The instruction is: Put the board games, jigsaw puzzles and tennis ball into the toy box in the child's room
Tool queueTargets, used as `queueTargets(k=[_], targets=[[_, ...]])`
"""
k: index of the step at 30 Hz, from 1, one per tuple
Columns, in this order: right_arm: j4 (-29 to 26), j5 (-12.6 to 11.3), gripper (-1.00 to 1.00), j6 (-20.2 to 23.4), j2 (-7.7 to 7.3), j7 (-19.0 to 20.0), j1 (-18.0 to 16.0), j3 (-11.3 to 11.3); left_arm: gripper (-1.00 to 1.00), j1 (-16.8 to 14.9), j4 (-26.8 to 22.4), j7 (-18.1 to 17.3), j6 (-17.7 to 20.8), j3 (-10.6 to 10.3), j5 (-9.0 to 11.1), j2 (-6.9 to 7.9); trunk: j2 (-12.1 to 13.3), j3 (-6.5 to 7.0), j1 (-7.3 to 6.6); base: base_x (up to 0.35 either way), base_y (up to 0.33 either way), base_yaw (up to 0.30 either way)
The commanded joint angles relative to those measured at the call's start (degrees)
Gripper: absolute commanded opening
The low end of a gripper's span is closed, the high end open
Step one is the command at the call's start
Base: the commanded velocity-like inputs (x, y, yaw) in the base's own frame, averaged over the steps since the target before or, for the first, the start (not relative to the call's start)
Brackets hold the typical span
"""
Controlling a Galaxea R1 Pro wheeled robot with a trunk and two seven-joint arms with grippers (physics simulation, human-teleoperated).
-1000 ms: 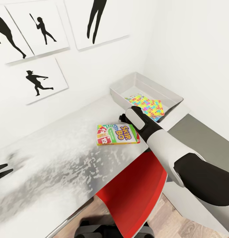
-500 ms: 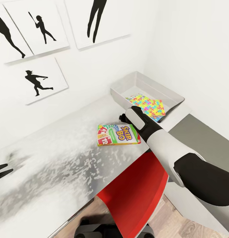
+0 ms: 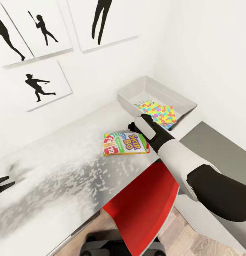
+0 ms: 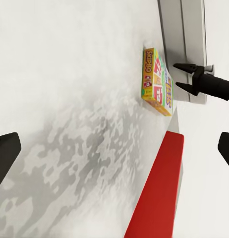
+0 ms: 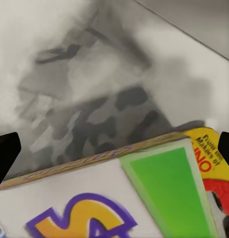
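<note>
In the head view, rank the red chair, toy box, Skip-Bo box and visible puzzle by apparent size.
1. red chair, though nearness inflates it
2. toy box
3. Skip-Bo box
4. jigsaw puzzle, close to the Skip-Bo box

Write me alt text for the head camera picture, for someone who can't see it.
The robot's right arm reaches over a light grey table with its right gripper just above a Skip-Bo game box lying flat. Beyond it a pale grey toy box in the corner holds colourful jigsaw puzzles. A red chair sits below the table edge, and black silhouette sports pictures hang on the white wall.
</note>
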Motion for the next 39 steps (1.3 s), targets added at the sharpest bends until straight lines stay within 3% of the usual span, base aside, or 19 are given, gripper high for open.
queueTargets(k=[1, 17, 39], targets=[[0.0, -0.1, 1.0, 0.2, 0.0, -0.4, -0.1, 0.1, 1.0, 0.0, 0.0, -0.2, 0.6, 0.0, 0.0, 0.02, -0.1, -0.11, 0.03, -0.009, -0.012, 0.0], [0.0, -0.3, 1.0, 0.2, 0.0, -0.4, 0.0, 0.1, 1.0, 0.0, 0.0, -0.2, 0.6, 0.0, 0.0, 0.01, -0.1, -1.08, 0.03, -0.001, -0.001, 0.0], [0.0, -0.5, 1.0, 0.2, 0.0, -0.3, 0.0, 0.1, 1.0, 0.0, 0.0, -0.2, 0.6, 0.0, 0.0, 0.01, -0.1, -1.45, 0.03, -0.036, 0.0, 0.014]])
